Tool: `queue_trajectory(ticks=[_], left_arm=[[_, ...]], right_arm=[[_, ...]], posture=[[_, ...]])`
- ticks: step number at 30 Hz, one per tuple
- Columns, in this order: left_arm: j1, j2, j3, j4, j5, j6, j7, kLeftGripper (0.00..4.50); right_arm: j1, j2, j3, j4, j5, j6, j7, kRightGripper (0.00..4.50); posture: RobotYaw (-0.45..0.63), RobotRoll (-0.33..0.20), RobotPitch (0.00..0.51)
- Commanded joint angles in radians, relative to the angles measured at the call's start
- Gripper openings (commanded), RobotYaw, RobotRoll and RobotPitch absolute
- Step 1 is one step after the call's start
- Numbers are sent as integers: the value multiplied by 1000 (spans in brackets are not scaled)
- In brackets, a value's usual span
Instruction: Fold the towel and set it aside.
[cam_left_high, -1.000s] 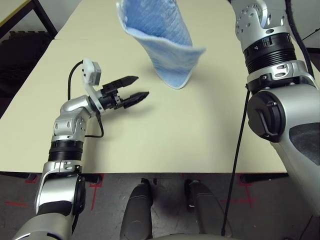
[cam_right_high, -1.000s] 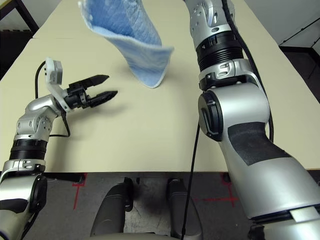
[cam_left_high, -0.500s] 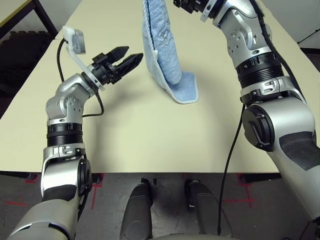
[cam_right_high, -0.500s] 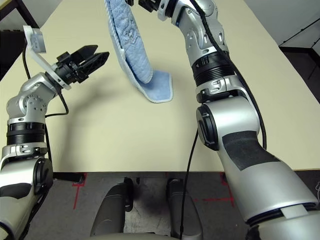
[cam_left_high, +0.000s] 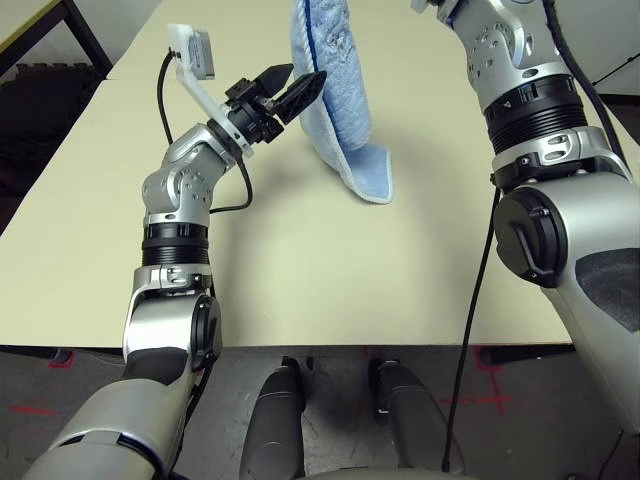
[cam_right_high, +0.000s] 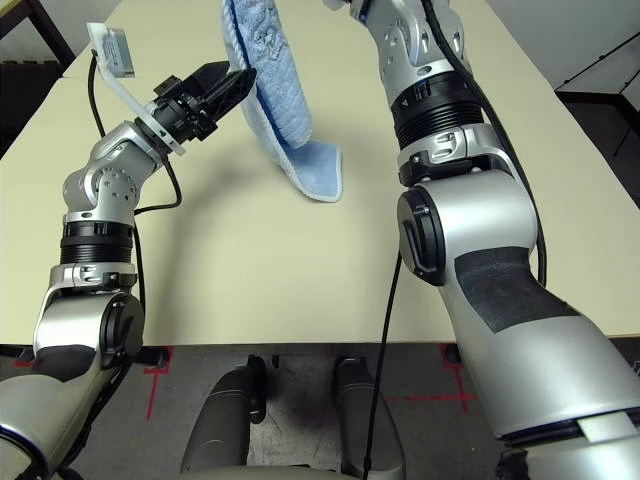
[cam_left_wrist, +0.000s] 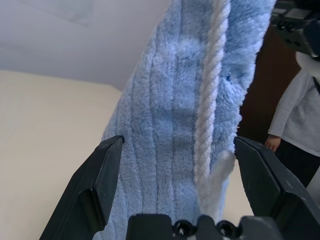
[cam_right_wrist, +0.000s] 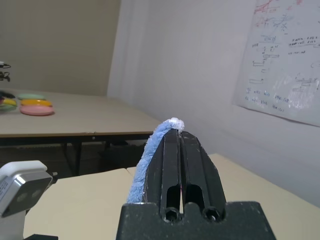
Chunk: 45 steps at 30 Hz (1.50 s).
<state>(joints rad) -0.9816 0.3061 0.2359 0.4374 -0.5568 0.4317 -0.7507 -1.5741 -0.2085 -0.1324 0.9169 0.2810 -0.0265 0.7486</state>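
We hold the towel (cam_left_high: 335, 90) up over the table (cam_left_high: 300, 270) so it hangs long, its lower tip resting on the tabletop; that drape offers a free edge to our other arm. Our right gripper (cam_right_wrist: 181, 142) is clamped on its top edge. Our left gripper (cam_left_wrist: 175, 165) is spread wide with the hanging cloth between its fingers, not yet pinched. A second ago it sat low, well clear of the towel.

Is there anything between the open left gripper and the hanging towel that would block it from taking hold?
Nothing visible does. The left gripper is open with the towel already between its fingers. The right gripper holds the towel's top, and its lower end rests on the table.
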Motion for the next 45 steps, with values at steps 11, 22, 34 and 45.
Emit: queue_trajectory(ticks=[11,22,34,45], left_arm=[[-10,7,-110,141,207,-83,118,4500],[5,69,-133,204,264,-102,43,4500],[137,87,-249,-38,215,132,-158,4500],[193,111,-269,-155,182,298,-186,4500]], right_arm=[[-115,-50,-83,91,36,2,-35,26],[-187,-126,-127,169,31,-38,-51,26],[-205,-130,-123,228,8,-62,-62,26],[-218,-125,-124,239,-8,-74,-66,26]], posture=[[43,0,181],[29,0,185],[27,0,190],[4,0,213]])
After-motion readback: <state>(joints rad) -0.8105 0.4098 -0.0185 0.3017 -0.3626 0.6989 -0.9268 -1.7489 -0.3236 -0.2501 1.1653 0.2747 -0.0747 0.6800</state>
